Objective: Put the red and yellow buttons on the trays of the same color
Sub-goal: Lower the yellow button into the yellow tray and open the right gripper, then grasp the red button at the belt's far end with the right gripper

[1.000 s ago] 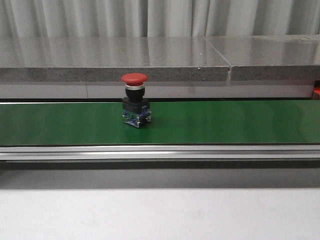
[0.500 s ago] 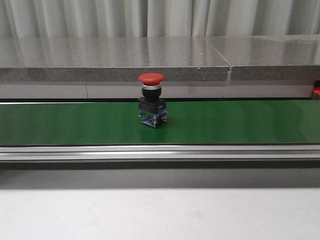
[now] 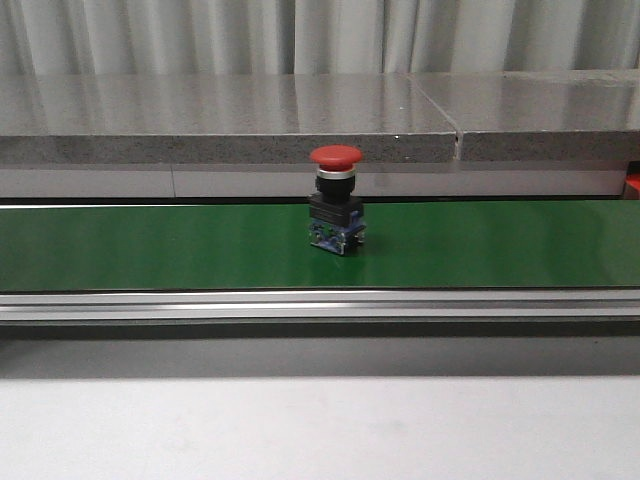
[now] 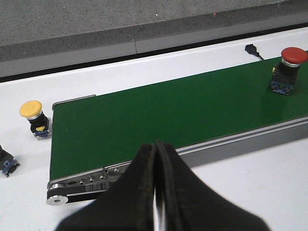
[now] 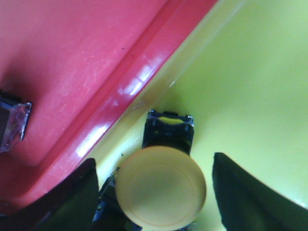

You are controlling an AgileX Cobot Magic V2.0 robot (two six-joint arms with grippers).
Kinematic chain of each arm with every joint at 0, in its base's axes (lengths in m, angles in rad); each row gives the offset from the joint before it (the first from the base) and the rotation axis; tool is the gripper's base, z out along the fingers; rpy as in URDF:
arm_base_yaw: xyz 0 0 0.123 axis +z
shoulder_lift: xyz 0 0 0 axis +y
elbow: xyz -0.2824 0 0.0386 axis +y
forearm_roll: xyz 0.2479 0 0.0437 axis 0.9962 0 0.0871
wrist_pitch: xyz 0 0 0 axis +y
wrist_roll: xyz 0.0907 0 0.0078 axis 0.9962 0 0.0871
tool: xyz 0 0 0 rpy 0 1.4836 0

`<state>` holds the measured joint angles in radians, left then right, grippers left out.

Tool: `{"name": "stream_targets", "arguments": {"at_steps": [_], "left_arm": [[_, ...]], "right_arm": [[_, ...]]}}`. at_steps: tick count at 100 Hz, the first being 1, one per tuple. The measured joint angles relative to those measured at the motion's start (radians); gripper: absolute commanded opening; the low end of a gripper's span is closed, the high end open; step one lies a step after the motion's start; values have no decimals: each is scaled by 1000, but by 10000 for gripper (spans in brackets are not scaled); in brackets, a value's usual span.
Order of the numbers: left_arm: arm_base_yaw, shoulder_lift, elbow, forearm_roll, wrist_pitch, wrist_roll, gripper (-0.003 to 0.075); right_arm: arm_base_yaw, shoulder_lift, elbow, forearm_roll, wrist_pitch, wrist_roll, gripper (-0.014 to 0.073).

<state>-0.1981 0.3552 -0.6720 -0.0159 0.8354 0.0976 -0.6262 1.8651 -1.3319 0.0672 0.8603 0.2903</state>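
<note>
Red button (image 3: 336, 199): stood upright on the green conveyor belt (image 3: 150, 245), near its middle in the front view; no readable writing on it.
Yellow button in tray (image 5: 161, 185): sat in the yellow tray (image 5: 250, 91), close to the wall it shares with the red tray (image 5: 62, 53).
Second yellow button (image 4: 33, 118): stood on the white table (image 4: 29, 202), just off the belt's left end.
Dark button base (image 4: 6, 161): on the table near that one, cut off by the frame edge.
Right end effector (image 5: 156, 192): fingers spread, one either side of the tray's yellow button, not touching it.
Left end effector (image 4: 156, 159): fingers pressed together, gripping nothing, above the belt's near rail.
Red tray contents: a part-seen button base (image 5: 9, 125) at the edge.
</note>
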Motion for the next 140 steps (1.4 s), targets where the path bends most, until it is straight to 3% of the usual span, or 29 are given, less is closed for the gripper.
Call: {"name": "stream_targets", "arguments": {"at_steps": [28, 68, 108, 140], "left_arm": [[0, 0, 0, 0, 0, 0, -21], [0, 0, 0, 0, 0, 0, -21], [0, 0, 0, 0, 0, 0, -21], [0, 0, 0, 0, 0, 0, -21]], "right_arm": [[0, -52, 0, -3, 0, 3, 542], [45, -300, 0, -17, 39, -15, 542], [294, -564, 0, -50, 105, -104, 542], [512, -628, 0, -56, 210, -159, 542]]}}
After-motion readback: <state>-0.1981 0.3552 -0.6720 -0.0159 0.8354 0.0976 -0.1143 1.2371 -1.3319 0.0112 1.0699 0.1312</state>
